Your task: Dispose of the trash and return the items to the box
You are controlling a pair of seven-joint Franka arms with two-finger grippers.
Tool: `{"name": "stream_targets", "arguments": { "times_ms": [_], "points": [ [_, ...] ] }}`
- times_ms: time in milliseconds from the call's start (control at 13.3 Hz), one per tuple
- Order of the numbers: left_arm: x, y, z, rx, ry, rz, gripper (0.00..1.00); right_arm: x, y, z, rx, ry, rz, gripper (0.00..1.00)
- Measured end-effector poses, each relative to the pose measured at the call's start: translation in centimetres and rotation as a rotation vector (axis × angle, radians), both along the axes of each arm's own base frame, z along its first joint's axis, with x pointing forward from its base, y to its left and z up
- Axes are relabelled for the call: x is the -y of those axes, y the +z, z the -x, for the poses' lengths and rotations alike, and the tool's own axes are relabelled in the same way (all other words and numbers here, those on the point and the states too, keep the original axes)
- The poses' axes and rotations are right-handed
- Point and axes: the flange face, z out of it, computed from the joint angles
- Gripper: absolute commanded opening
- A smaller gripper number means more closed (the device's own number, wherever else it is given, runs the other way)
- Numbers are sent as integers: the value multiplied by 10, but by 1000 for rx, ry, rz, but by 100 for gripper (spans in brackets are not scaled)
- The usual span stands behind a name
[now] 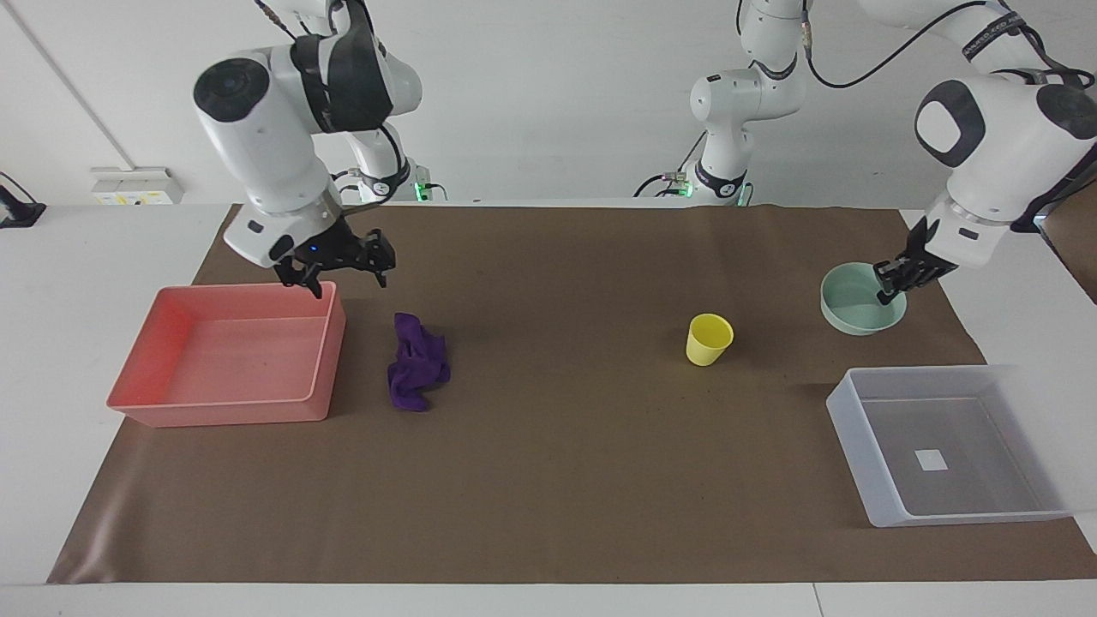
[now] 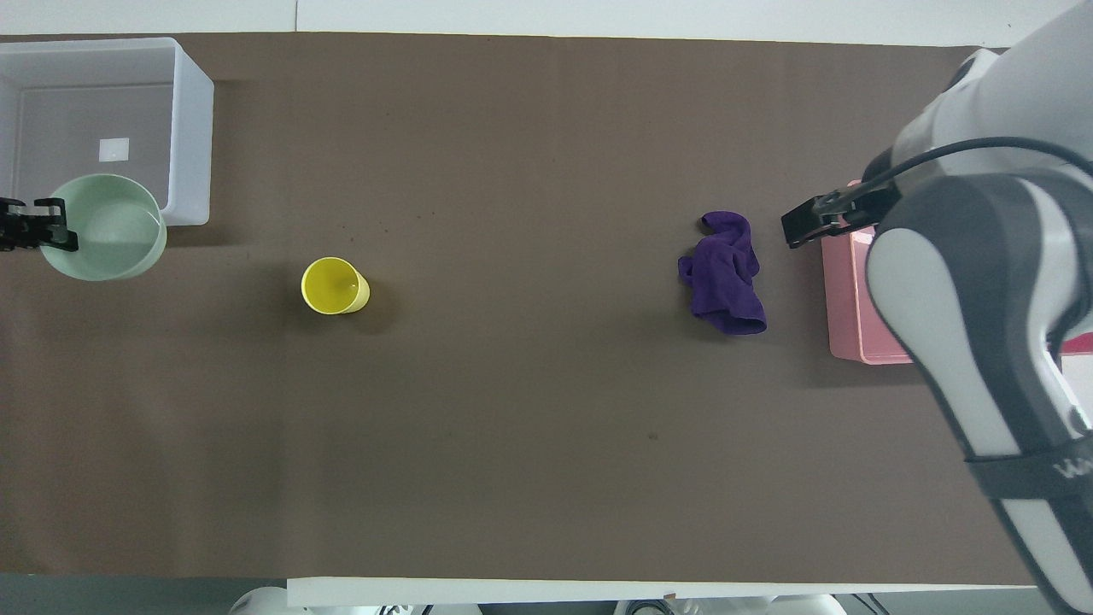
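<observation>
Our left gripper [image 1: 900,276] pinched the bowl's [image 1: 848,300] rim, holding it raised near the table's left-arm end. Our right gripper [image 1: 338,267], fingers spread, hung over the pink tray's [image 1: 171,343] corner beside the rag [image 1: 416,373].

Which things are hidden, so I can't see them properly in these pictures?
- Pink tray: in the overhead view the right arm covers most of it.
- Left gripper: the overhead view's edge cuts it off; its arm is out of view.
- Bowl: the facing view shows it lifted, but the pinch on its rim is too small.
</observation>
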Motion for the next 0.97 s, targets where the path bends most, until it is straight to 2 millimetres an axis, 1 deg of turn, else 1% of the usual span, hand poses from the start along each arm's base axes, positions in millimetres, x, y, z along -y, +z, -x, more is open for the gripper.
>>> {"name": "stream_targets", "arguments": {
  "times_ms": [75,150,225,300,450,525,675,750,825,900,975],
  "points": [
    [-13,0,-23,18,19,1,0,-9,-21,3,-8,7,2,100],
    [-26,-4,-46,32,36,0,0,-16,-40,6,-11,17,4,99],
    [-39,-13,-69,44,51,-2,0,-22,-56,9,-5,24,3,99],
    [-51,-27,-92,58,64,-4,0,-26,-73,11,7,27,1,99],
    [-71,-60,-126,90,86,-9,0,-24,-106,19,12,25,2,99],
    [-83,-81,-139,108,100,-13,0,-23,-121,23,7,24,4,98],
    [-101,-121,-157,139,121,-19,0,-26,-143,28,-6,31,7,96],
    [-105,-136,-162,152,125,-21,0,-29,-150,30,-7,36,7,92],
    [-106,-151,-166,156,126,-22,3,-31,-157,31,0,39,6,89],
    [-105,-161,-168,157,125,-21,45,-32,-166,32,5,41,5,78],
    [-105,-168,-170,169,124,-22,99,-33,-175,33,10,42,4,62]
  ]
}}
